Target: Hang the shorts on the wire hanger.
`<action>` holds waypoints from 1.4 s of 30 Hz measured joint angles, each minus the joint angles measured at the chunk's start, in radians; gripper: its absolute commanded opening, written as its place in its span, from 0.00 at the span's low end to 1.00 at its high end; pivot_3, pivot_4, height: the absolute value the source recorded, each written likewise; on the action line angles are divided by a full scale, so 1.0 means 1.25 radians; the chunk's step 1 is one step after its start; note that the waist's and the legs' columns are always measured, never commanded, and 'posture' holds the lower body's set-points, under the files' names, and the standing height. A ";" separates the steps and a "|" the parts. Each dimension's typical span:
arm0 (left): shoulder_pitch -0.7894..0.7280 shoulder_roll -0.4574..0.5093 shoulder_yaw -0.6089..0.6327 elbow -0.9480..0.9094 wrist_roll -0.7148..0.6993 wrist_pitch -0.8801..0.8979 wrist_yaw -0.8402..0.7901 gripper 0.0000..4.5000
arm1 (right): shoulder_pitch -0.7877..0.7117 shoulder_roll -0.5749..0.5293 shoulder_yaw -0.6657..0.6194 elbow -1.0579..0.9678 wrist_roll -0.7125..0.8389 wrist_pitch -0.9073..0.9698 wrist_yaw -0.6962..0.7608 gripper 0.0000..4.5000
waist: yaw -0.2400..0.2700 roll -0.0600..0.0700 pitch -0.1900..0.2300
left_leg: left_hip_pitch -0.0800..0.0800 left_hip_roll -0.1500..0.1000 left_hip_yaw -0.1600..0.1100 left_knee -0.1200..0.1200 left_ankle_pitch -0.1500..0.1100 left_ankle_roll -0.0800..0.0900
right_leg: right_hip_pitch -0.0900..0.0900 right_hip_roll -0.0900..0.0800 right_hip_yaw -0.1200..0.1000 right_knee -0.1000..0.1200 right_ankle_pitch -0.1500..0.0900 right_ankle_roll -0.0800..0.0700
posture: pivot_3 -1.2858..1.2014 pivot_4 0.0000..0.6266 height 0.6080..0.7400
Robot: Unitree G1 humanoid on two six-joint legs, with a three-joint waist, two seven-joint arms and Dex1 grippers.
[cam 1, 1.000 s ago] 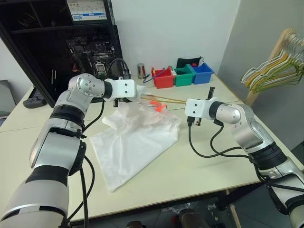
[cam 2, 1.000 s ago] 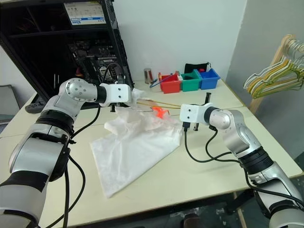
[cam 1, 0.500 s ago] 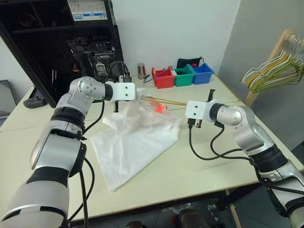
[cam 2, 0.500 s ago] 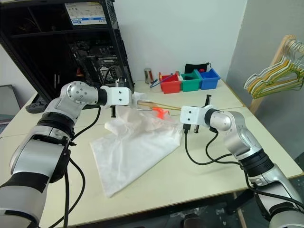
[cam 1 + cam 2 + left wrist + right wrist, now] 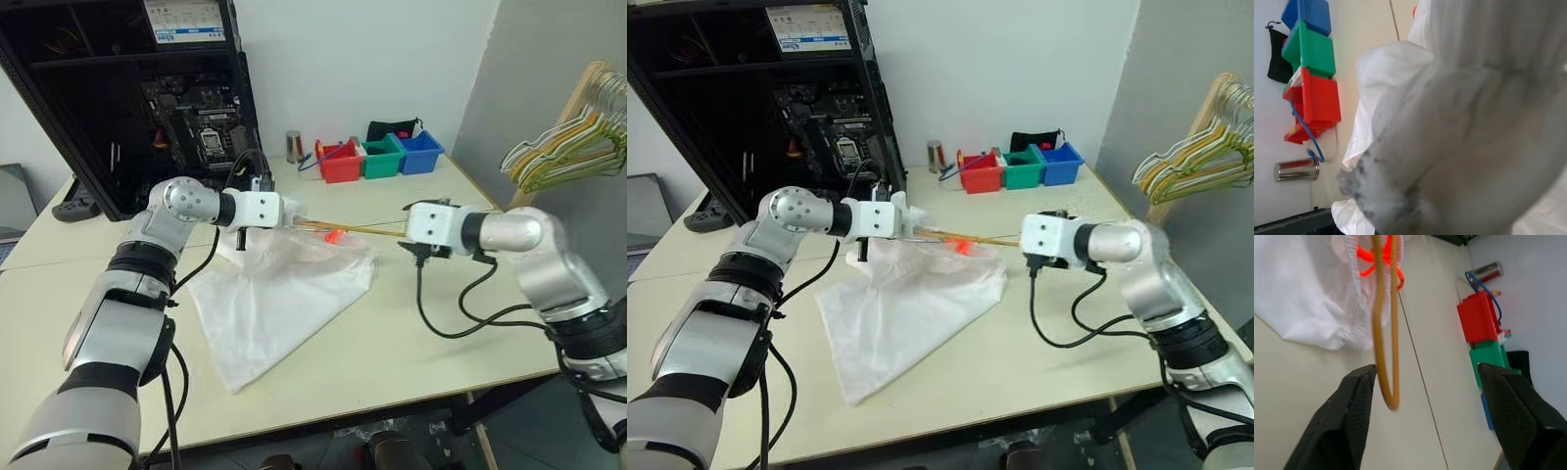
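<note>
2 arms reach in over the cream tabletop (image 5: pixel 411 343). The left gripper (image 5: pixel 286 209) has its fingers clenched on a bunched corner of the shorts (image 5: pixel 274 294), holding the waistband end up off the surface while the rest of the white fabric trails down and lies spread flat across the tabletop toward the near edge. In the left wrist view, gathered white cloth (image 5: pixel 1459 127) crowds close to the camera. The orange-red drawstring (image 5: pixel 334 236) shows at the raised waistband.

The wire hanger (image 5: pixel 362 231) runs as a thin yellow-orange line from the lifted fabric toward the right gripper (image 5: pixel 419 223). In the right wrist view its rounded end (image 5: pixel 1387 382) hangs in the gap between the 2 black fingers (image 5: pixel 1352 416), which stand wide apart and released, touching neither wire; the far part of the hanger passes into the waistband beside the drawstring loop (image 5: pixel 1374 259).

3 small bins, red (image 5: pixel 338 162), green (image 5: pixel 380 157) and blue (image 5: pixel 419 152), sit in a row at the far edge of the tabletop, with a metal can (image 5: pixel 293 146) just beside the red one. More hangers (image 5: pixel 568 142) hang on a wooden rack at the right, well apart from the tabletop.
</note>
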 measured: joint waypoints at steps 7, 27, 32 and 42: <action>0.140 0.051 0.061 -0.195 -0.107 0.194 -0.078 0.00 | 0.033 0.031 -0.146 0.007 0.251 0.378 0.109 0.99 | -0.018 -0.001 -0.001 | 0.000 0.002 -0.002 -0.001 0.000 0.000 | 0.000 0.000 -0.001 0.001 0.000 0.000 | 0.46 0.00 1.00; 0.275 0.141 0.148 -0.556 -0.264 0.575 -0.127 0.00 | -0.071 0.330 -0.112 0.491 0.371 0.369 0.009 0.99 | 0.002 0.000 -0.004 | 0.000 0.001 -0.003 0.000 0.000 0.000 | 0.000 -0.002 -0.001 0.001 0.000 0.000 | 0.50 0.00 1.00; 0.278 0.141 0.148 -0.560 -0.265 0.575 -0.120 0.00 | -0.071 0.341 -0.084 0.496 0.371 0.341 0.024 0.95 | 0.002 0.000 -0.004 | 0.001 0.001 -0.003 0.000 0.000 0.000 | 0.000 0.000 -0.001 0.001 0.000 0.000 | 0.50 0.00 1.00; 0.278 0.141 0.148 -0.560 -0.265 0.573 -0.118 0.00 | -0.071 0.357 -0.085 0.506 0.374 0.338 0.024 0.49 | 0.003 0.000 -0.004 | 0.001 0.001 -0.003 0.000 0.000 0.000 | 0.000 0.000 -0.001 0.001 0.000 0.000 | 0.50 0.00 1.00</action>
